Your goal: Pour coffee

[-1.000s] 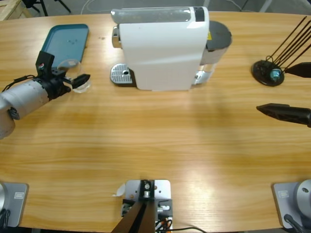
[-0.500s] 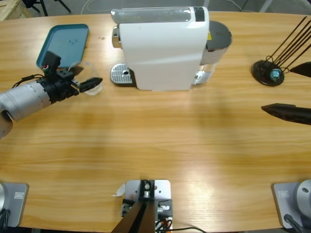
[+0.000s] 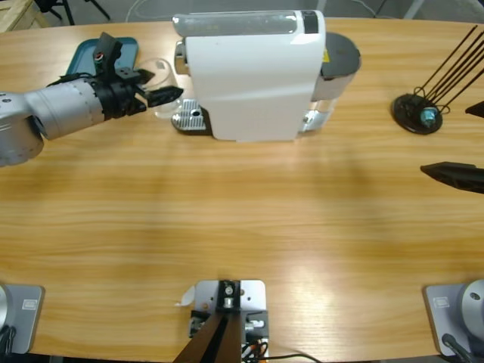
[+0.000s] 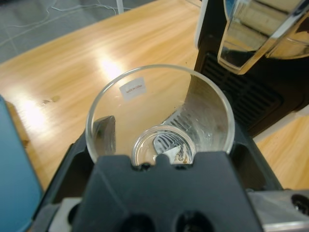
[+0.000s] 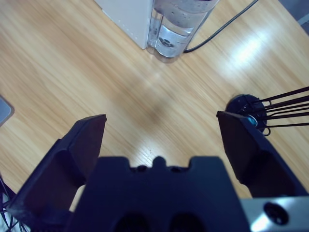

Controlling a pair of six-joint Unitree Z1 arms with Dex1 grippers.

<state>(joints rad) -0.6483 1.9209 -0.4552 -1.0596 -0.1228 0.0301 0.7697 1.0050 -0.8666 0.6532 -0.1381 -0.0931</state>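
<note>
A teal tray [image 3: 85, 54] lies at the far left of the wooden table [image 3: 249, 227]. At the far right stands a black round base [image 3: 416, 113] holding thin black rods [image 3: 454, 64] that lean outward; a black cable [image 5: 219, 30] trails across the table behind it

Bright, even light falls from overhead. On the wooden table [image 3: 249, 219] a broad pale sheen lies toward 6 o'clock in the high view, and small hot glints mark both wrist views. The coffee machine [image 3: 253, 76] casts a soft shadow toward 6 o'clock. The glass cup [image 4: 159, 116] shows reflections; nearby black gripper bodies look slightly soft.
</note>
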